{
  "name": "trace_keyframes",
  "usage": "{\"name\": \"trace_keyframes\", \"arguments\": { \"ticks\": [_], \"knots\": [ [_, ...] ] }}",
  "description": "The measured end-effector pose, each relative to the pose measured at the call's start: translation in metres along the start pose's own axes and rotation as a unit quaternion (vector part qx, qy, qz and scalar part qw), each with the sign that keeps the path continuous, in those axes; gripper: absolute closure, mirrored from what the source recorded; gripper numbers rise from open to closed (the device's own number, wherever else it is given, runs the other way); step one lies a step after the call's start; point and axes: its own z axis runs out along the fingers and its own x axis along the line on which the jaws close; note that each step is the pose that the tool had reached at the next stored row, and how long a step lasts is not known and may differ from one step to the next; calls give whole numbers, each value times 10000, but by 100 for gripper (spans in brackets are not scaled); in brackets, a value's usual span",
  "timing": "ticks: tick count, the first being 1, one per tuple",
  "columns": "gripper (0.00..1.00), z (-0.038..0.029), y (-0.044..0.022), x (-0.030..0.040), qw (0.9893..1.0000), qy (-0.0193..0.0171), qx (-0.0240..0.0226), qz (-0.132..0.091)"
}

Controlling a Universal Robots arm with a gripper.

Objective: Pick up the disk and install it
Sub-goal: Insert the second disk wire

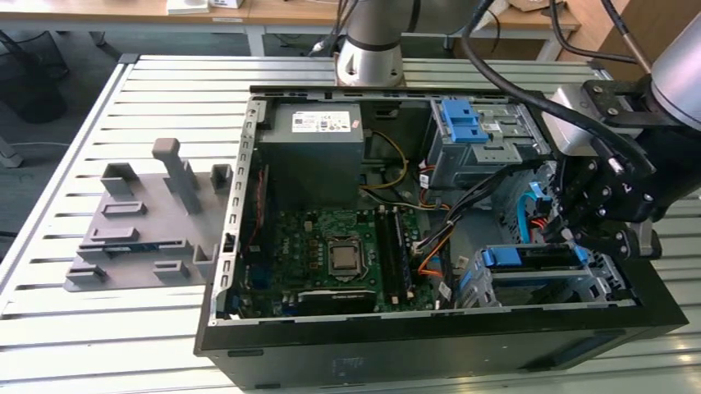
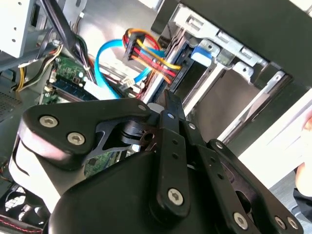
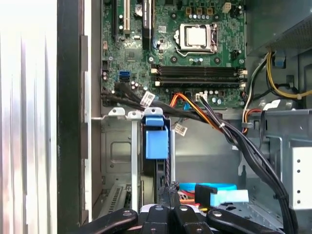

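Blue plastic marks the disk, which sits in the silver drive cage at the lower right of the exterior view, inside the open computer case. In the first wrist view the disk stands edge-on in the cage slot at lower centre, below the green motherboard. The black hand hangs just above the disk's right end in the exterior view; its fingers are pressed together. A grey power supply lies at the case's upper left. A grey fixture rests on the slatted counter at left.
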Motion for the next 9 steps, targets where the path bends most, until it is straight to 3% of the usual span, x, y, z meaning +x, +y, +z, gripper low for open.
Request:
{"name": "trace_keyframes", "arguments": {
  "ticks": [4, 9],
  "knots": [
    [89, -1, 38, 2, 10000, 1, -4, -57],
    [89, -72, 44, -4, 10000, 2, -5, -66]
  ]
}}
